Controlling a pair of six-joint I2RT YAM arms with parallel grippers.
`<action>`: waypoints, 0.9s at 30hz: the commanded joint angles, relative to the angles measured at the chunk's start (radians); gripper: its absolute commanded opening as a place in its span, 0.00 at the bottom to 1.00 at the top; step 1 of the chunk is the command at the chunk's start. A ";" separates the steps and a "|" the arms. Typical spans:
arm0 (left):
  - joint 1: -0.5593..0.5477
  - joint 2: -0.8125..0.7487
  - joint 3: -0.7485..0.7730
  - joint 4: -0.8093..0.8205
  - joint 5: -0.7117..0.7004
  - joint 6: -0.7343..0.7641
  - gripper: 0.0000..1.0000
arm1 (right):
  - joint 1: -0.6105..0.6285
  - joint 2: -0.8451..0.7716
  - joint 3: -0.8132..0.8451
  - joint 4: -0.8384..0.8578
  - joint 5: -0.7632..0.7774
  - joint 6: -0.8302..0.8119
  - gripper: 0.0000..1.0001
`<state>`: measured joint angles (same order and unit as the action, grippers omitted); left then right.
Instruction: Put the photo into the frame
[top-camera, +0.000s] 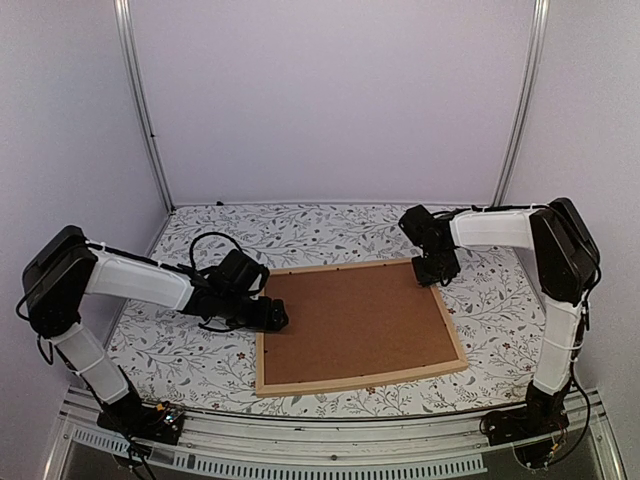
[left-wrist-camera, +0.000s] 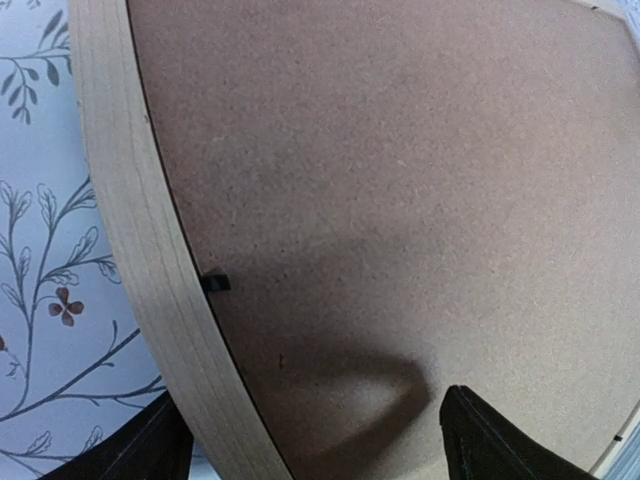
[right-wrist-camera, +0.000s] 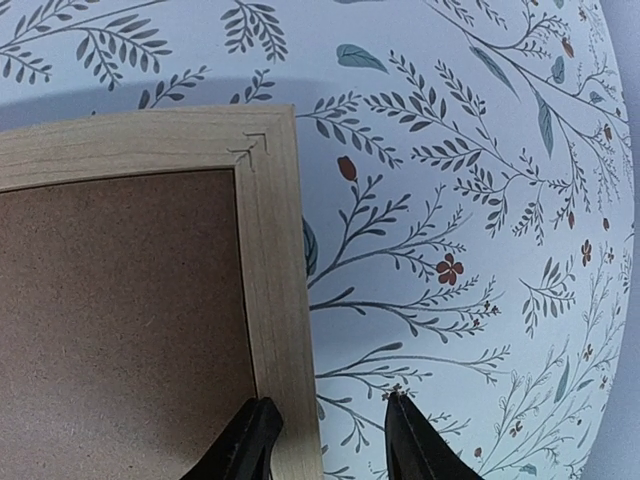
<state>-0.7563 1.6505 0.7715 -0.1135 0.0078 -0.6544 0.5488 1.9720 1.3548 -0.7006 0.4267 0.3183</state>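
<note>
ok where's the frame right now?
Top view: the frame lies flat on the tablecloth, centre, backing board up; left gripper over its left edge, right gripper at its far-right corner.

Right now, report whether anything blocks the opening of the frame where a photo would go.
Yes. The brown backing board fills the whole opening of the frame, which lies flat. A small black clip on the left strip sits over the board's edge. No photo is in view.
</note>
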 joint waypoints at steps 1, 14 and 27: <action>-0.027 0.083 -0.011 -0.023 0.071 0.006 0.87 | 0.075 0.100 -0.011 -0.022 -0.104 0.032 0.43; -0.038 0.104 -0.003 -0.023 0.070 0.012 0.86 | 0.158 0.207 0.090 -0.095 0.004 0.054 0.42; -0.040 0.116 0.003 -0.024 0.072 0.024 0.86 | 0.249 0.353 0.192 -0.171 0.102 0.059 0.42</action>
<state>-0.7696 1.6711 0.7979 -0.1478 -0.0204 -0.6415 0.7067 2.1860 1.5543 -0.9360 0.8257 0.3599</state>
